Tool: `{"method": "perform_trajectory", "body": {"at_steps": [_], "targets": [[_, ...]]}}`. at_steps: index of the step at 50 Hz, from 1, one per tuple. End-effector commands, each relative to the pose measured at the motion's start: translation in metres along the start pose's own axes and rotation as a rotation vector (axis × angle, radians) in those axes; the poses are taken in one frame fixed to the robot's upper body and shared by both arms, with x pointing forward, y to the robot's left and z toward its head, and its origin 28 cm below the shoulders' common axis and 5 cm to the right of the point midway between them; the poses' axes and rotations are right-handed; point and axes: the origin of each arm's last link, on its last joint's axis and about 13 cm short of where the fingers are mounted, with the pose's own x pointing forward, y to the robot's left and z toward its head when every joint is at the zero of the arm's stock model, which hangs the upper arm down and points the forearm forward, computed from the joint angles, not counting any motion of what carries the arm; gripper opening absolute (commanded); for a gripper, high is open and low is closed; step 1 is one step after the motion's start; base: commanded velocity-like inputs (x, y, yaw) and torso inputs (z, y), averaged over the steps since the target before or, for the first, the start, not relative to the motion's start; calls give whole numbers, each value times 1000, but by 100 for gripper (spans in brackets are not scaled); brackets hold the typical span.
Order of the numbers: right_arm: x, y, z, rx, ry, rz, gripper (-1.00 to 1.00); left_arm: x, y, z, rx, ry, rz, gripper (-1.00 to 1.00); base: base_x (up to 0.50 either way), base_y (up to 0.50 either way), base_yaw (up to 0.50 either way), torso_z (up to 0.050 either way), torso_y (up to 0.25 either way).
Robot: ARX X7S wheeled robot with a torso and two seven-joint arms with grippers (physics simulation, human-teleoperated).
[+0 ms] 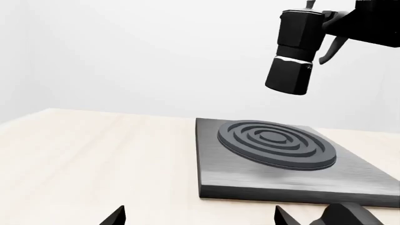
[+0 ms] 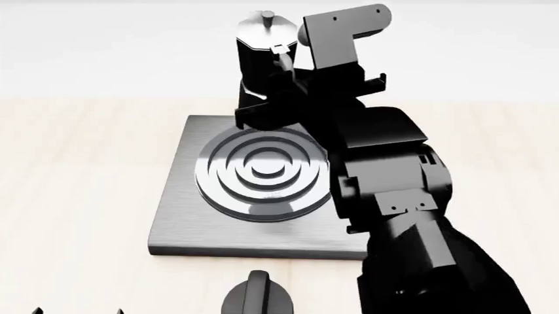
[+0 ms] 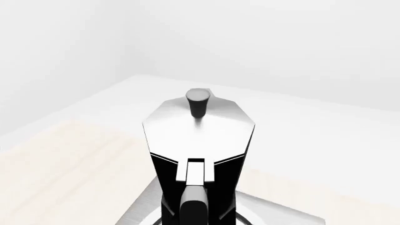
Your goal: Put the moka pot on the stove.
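Note:
The moka pot (image 2: 259, 62), black and faceted with a silver lid and knob, hangs in the air above the far edge of the stove (image 2: 179, 216). My right gripper (image 2: 292, 62) is shut on its handle. In the left wrist view the pot (image 1: 293, 54) floats well above the ring burner (image 1: 276, 143), tilted slightly. In the right wrist view I look down on the pot's lid (image 3: 198, 129), with the stove plate (image 3: 140, 211) below. My left gripper (image 1: 198, 220) is open and empty, low over the table beside the stove.
A squat black round knob (image 2: 256, 297) stands on the light wooden table (image 2: 78, 196) just in front of the stove. My right arm (image 2: 393, 196) reaches over the stove's right side.

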Motion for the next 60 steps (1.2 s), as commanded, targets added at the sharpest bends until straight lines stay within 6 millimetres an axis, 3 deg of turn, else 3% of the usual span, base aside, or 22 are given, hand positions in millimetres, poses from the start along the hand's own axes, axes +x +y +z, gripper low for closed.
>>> {"method": "perform_trajectory", "body": {"at_steps": [1,60], "targets": [[5,16,13,-11,-15,43,-100,3,1,2,7,-28,5,100,0,0,0,0,0],[2,15,-34,109,104,-21,-100,8,0,5,2,-33,10,100,0,0,0,0,1]]}}
